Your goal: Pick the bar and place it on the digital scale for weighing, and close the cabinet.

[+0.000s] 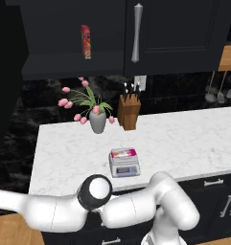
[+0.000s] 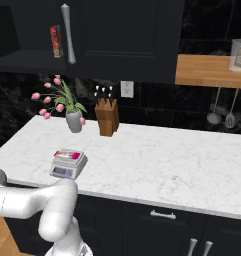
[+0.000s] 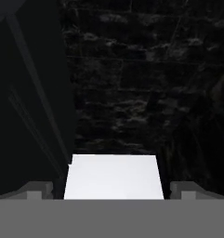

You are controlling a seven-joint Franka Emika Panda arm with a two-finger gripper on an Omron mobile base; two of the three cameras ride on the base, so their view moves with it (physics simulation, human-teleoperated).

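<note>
The pink bar (image 1: 123,153) lies flat on the digital scale (image 1: 124,165), long axis across the worktop (image 1: 184,139); its lettering is unreadable. Tool (image 3: 113,193) spread wide.

white arm (image 1: 136,210) folded low, jaws spread wide

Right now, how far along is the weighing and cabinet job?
Done: the bar lies on the digital scale. In hand: nothing; the gripper is open and empty, facing dark wall. Left: the cabinet is open on its left side, red box showing.
</note>
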